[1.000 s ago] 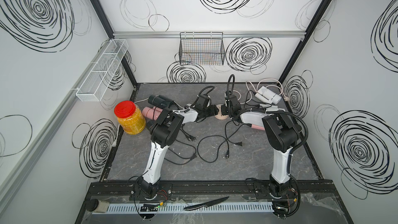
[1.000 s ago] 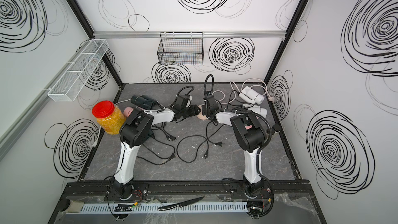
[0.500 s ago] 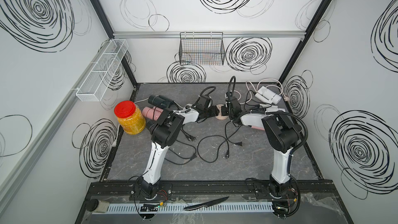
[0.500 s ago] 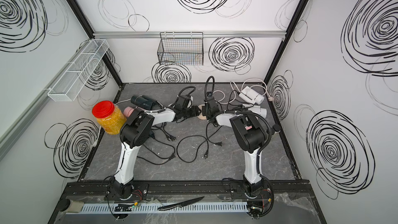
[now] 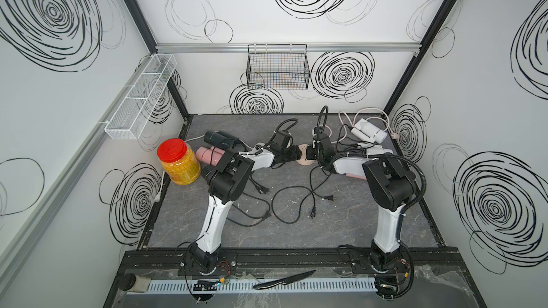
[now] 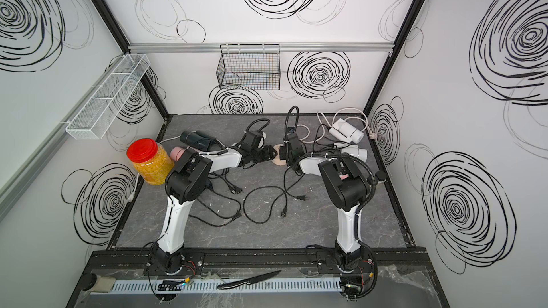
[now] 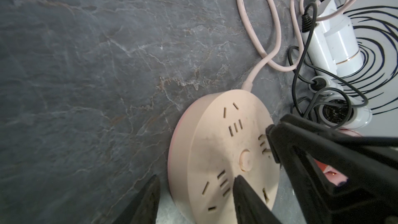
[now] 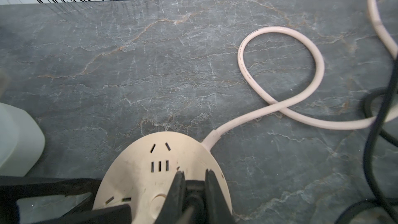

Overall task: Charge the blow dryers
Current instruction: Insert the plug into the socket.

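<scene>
Plugging-in step: my right gripper (image 8: pixel 193 174) pinches plug (image 8: pixel 193 188) over hub (image 8: pixel 137 175), left gripper (image 7: pixel 196 177) half-open, empty, astride its rim; next, align and press.

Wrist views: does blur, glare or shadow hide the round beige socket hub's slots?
Left wrist view: round beige socket hub sharp, evenly lit, no glare; left gripper jaws soft and dark. Right wrist view: slots beyond the jaws crisp; right gripper jaws and the black plug between them blur and cover part of it.
</scene>
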{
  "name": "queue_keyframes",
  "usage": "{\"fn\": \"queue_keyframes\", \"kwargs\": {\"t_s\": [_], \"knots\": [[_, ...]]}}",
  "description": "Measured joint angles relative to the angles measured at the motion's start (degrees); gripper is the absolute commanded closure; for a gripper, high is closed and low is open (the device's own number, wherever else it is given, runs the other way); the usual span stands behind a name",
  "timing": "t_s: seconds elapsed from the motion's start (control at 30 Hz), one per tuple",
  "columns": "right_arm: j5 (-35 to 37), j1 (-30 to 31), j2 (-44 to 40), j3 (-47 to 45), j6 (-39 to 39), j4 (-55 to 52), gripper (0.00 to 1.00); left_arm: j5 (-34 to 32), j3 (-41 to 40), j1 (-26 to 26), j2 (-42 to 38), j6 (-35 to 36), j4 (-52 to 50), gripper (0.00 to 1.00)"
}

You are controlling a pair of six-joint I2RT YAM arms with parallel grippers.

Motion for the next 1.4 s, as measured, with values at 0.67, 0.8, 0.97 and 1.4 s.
{"fn": "queue_keyframes", "kwargs": {"t_s": [0.67,0.8,0.97,1.4], "knots": [[-2.84,-0.83,-0.28,-4.11,1.33,6.21,0.88,-0.13,0.07,-0.02,0.0,0.04,-0.26,0.41],[2.69,1.2,0.46,-2.58,0.63,4.33,0.9,-0.15,0.07,-0.02,0.0,0.04,-0.26,0.41],[9.14,3.43,1.49,-1.4,-0.31,3.28,0.9,-0.15,0.04,0.04,-0.2,0.0,-0.55,0.41],[9.77,3.65,1.79,0.37,-0.15,0.11,0.88,-0.13,0.02,0.13,-0.46,0.0,-1.4,0.41]]}}
